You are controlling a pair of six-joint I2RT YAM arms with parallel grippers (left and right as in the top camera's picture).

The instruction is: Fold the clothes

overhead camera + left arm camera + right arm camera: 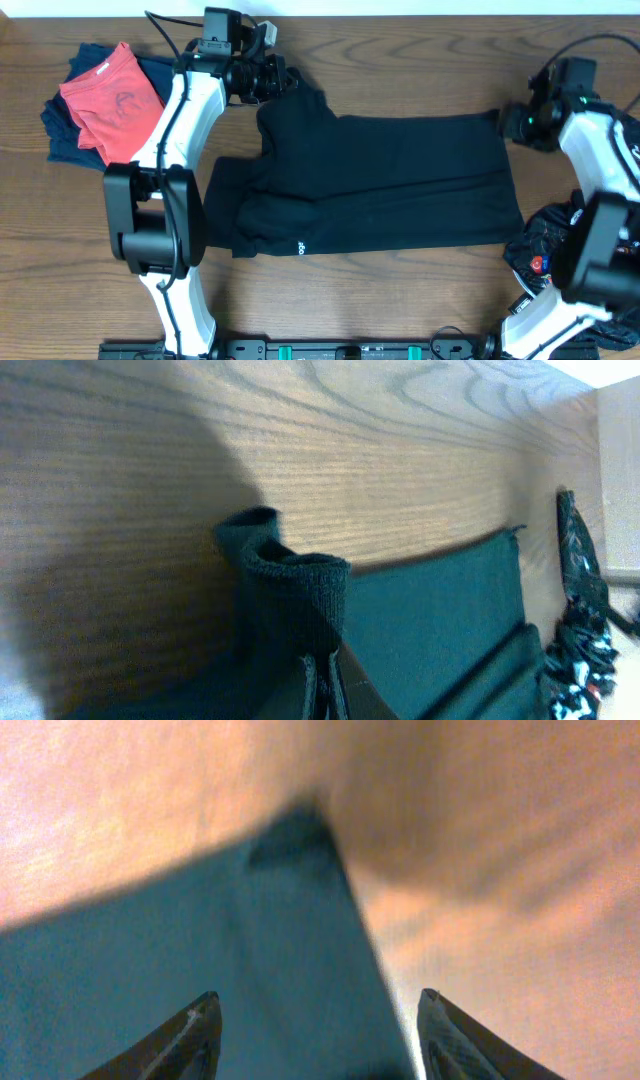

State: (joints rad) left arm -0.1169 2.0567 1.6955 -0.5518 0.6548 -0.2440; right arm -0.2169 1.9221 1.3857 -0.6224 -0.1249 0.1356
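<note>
The black garment (390, 180) lies limp across mid-frame on the counter (400, 300): soft, light, best taken at corners. At its upper-left corner the left gripper (280, 80) pinches ribbed cloth; upper right, the right gripper (512, 120) has its jaws apart.

The white lettering (300, 247) on the black garment (400, 180) is too small to read; at lower right, the right arm (600, 240) hides most of a dark printed garment (532, 252)
</note>
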